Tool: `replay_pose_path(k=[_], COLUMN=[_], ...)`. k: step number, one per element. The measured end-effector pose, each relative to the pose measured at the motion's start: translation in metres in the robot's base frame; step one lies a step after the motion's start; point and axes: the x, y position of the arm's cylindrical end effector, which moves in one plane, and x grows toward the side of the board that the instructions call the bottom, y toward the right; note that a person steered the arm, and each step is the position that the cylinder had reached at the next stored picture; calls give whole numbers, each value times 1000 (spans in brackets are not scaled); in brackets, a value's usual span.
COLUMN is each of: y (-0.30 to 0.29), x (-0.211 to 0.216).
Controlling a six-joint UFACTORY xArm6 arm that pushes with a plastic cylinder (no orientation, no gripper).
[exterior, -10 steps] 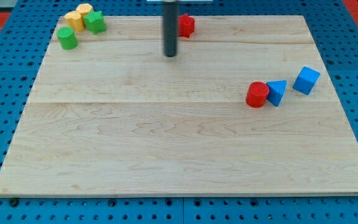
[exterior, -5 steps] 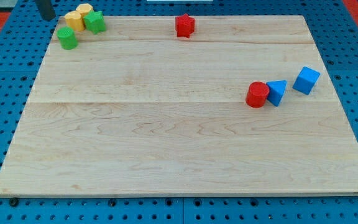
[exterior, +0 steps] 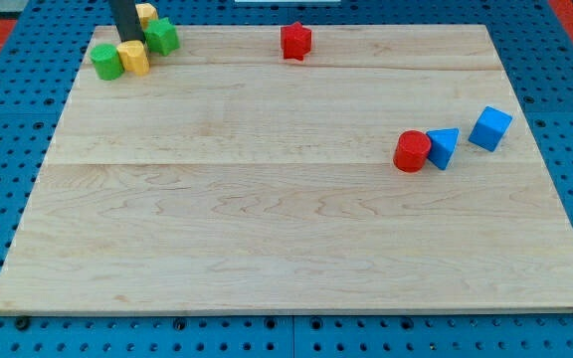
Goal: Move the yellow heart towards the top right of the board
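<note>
My tip [exterior: 126, 41] touches the yellow heart [exterior: 134, 58].

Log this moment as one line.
my tip top-left cluster | touching yellow block | beside green cylinder | top right not reached

The board [exterior: 296, 219] is pale wood with fine grain lines, lying on a blue pegboard [exterior: 8, 99] dotted with dark holes. Two blocks are yellow [exterior: 134, 58] [exterior: 146, 13], two green [exterior: 106, 62] [exterior: 162, 37], two red [exterior: 295, 41] [exterior: 412, 151], two blue [exterior: 444, 147] [exterior: 490, 128]. The rod [exterior: 124, 20] looks black, perhaps dark grey.
</note>
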Motion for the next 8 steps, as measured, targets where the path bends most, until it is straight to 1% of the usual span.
replay_pose_path(k=[1,2,3,5,6,7,8], y=[0,-32,21,221,154,89,139], x=[6,11,43,54,48,53,102])
